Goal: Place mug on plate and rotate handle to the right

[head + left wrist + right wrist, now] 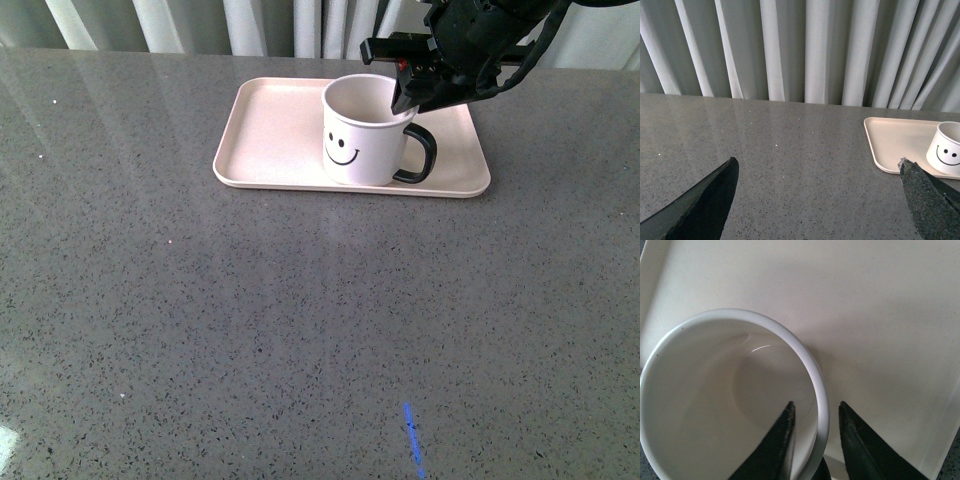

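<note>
Mug (715, 405) rim within right end effector (816, 407)

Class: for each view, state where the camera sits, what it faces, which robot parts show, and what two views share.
Front view: on the body, facing over the table; mug on plate, right gripper at its rim.
Left wrist view: low over the table, facing the curtain; left gripper open.
Right wrist view: above the mug, looking down; fingers straddle its wall.
Shared: mug and plate appear in all three.

Mug (946, 150) partly outside left wrist view
</note>
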You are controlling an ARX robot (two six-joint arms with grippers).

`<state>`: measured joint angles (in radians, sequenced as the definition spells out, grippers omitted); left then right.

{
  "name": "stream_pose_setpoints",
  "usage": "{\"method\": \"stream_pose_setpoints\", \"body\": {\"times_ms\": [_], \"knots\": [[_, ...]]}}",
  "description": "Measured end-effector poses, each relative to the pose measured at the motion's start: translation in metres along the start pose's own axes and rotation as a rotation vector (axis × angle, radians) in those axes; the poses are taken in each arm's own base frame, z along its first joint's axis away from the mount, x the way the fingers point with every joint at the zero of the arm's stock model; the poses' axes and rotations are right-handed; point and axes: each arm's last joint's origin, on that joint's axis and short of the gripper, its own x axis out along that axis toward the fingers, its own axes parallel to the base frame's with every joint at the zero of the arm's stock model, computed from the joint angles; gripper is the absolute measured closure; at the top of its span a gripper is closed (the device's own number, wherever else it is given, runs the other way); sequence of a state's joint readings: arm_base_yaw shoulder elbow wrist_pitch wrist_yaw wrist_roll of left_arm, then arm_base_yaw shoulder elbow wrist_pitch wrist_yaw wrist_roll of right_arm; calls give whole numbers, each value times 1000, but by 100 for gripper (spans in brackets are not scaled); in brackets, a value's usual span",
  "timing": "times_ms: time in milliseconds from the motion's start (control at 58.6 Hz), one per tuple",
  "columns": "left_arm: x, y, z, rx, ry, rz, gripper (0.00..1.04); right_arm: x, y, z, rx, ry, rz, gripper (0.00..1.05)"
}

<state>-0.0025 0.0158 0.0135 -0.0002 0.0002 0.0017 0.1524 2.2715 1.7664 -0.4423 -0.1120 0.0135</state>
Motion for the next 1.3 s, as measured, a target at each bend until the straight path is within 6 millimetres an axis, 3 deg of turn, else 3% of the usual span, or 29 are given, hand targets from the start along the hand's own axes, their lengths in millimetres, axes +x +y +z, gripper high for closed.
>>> {"method": "stream_pose_setpoints", "body": {"times_ms": [154,495,751,1076,1298], "knots": [[0,0,0,0,0,0,9,-3,1,6,19,1,5,103],[0,0,0,0,0,0,9,-26,4,34,11,-38,45,103],[0,0,0,0,0,0,9,-55,-4,57,-146,-53,87,103],[0,0,0,0,0,0,9,-28,-15,44,-351,30,185,103],[0,0,0,0,0,0,9,-25,-15,56,-443,12,226,103]]}}
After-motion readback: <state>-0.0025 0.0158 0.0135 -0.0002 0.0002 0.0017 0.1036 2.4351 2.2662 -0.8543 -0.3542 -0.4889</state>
